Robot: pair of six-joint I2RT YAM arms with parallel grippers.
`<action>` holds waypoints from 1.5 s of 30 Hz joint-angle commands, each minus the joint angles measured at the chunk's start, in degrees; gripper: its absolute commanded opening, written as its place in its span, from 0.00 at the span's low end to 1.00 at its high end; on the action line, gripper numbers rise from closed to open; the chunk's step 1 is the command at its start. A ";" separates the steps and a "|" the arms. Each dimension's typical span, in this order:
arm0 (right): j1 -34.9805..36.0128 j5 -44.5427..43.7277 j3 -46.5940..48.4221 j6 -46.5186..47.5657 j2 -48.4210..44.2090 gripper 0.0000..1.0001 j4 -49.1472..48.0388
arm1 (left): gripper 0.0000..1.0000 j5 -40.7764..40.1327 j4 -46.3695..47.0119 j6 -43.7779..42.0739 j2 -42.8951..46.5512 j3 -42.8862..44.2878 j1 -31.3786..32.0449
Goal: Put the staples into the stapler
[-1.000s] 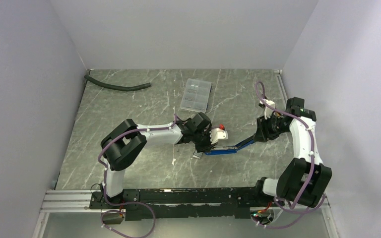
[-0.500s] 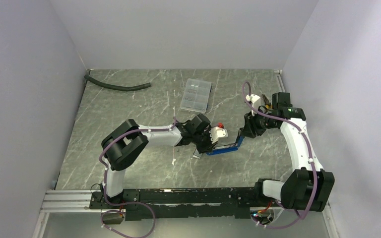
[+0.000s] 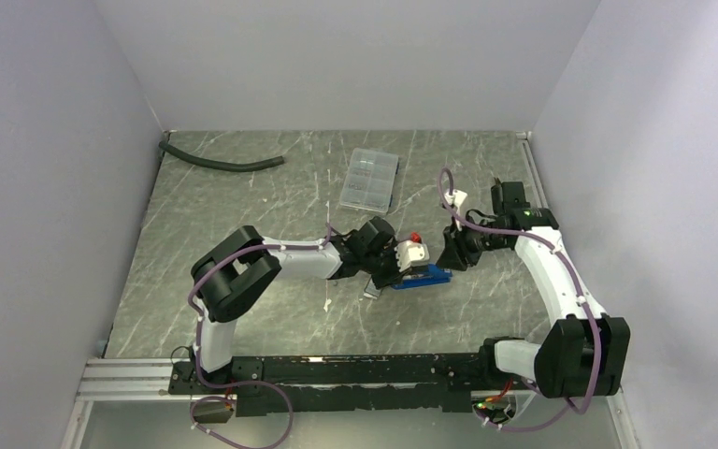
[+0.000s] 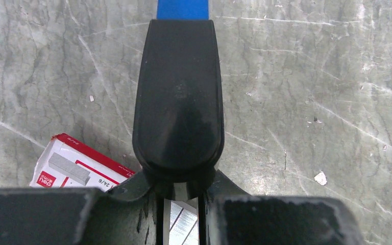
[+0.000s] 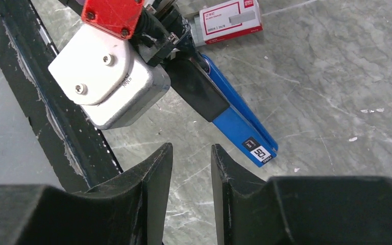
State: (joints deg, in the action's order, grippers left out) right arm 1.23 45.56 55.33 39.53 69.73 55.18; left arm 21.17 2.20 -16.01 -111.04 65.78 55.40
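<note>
The stapler (image 3: 421,277), blue with a black front cap, lies flat on the marble table. My left gripper (image 3: 391,271) is shut on its front end; in the left wrist view the black cap (image 4: 178,102) sticks out from between the jaws of the left gripper (image 4: 179,190). My right gripper (image 5: 191,163) hangs open just off the stapler's blue rear end (image 5: 245,132), with nothing between its fingers. A small white staple box with a red end (image 5: 230,20) lies beside the left gripper, also seen as the box (image 4: 76,168) under it. The staples themselves are hidden.
A clear compartment case (image 3: 370,180) lies at the back middle. A dark hose (image 3: 224,165) rests at the back left. Grey walls close in three sides, and the black mounting rail (image 3: 337,369) runs along the near edge.
The right arm swept left, folding the stapler's long blue arm over onto its base, and now hovers off it. The stapler looks shorter and folded. The left gripper kept its grip.
</note>
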 commanded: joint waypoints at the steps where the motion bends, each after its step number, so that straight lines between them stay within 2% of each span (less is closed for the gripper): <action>1: 0.22 2.11 -0.53 2.80 -0.61 0.37 -2.89 | 0.03 -2.43 0.00 -2.13 -0.45 -2.06 0.39; 4: 0.10 1.59 -0.23 4.64 -0.72 0.44 -2.50 | 0.03 -1.85 -0.45 -2.63 -0.27 -1.93 0.38; 8: -0.84 1.89 -2.76 9.18 -2.75 0.70 -5.33 | 0.03 0.30 -0.82 -3.15 0.52 -2.03 0.27; 9: -1.01 1.97 -3.99 9.89 -3.53 0.75 -6.92 | 0.05 0.93 -0.72 -3.30 0.77 -2.22 0.31; 12: -1.06 1.59 -7.67 11.31 -5.08 0.83 -13.09 | 0.23 2.13 -0.96 -3.63 2.33 -2.58 0.17; 15: -1.06 2.00 -8.21 11.94 -3.97 0.84 -15.30 | 0.36 1.85 -1.76 -4.22 4.19 -2.65 0.04; 19: -1.06 2.48 -7.67 12.84 -2.04 0.83 -15.12 | 0.59 2.42 -3.67 -5.14 6.76 -2.85 -0.29; 21: -1.06 2.43 -7.79 13.42 -1.72 0.84 -15.09 | 0.65 3.58 -5.12 -5.74 7.98 -2.93 -0.33; 27: -0.70 2.03 -6.53 18.40 0.29 0.85 -12.31 | 0.69 9.54 -11.50 -5.39 12.79 -1.56 -2.38; 35: 4.71 -4.14 -9.12 25.18 4.12 0.87 -15.98 | 0.69 22.83 -25.11 -3.25 16.55 2.46 -16.24; 42: 11.19 -11.33 -8.65 28.90 11.35 0.86 -16.26 | 0.69 26.79 -28.52 -3.32 18.93 3.53 -22.33; 45: 12.85 -13.91 -9.54 29.20 12.96 0.81 -18.77 | 0.69 27.35 -29.06 -3.50 19.47 4.10 -23.40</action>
State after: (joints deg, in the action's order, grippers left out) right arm 12.32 35.35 46.19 65.45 81.78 39.86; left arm 44.21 -24.69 -19.77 -94.37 67.20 33.06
